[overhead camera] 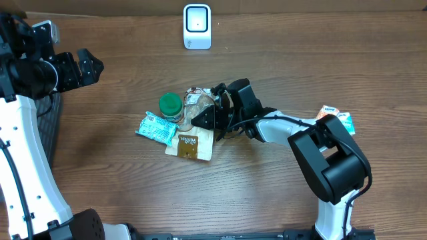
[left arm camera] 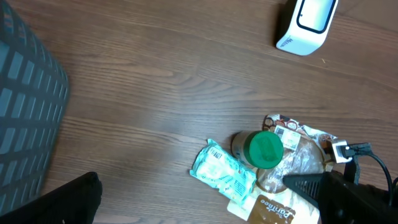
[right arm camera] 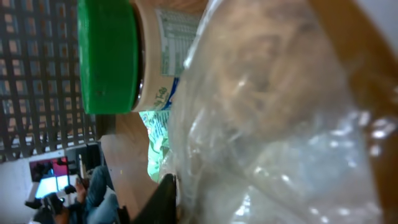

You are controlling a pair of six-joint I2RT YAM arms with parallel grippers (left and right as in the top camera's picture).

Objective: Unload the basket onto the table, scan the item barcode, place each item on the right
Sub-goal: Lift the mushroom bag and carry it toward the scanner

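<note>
cream bag with clear window seen in pile at middle of surface, touching green-lidded jar. right gripper at bag, closure not discernible. left gripper held spread, far left.

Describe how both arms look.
Both match: white tubular links, black joint housings, black fingers. The left arm has a thin black cable along its white link; the right arm has a bulky black block and wires at its wrist.
</note>
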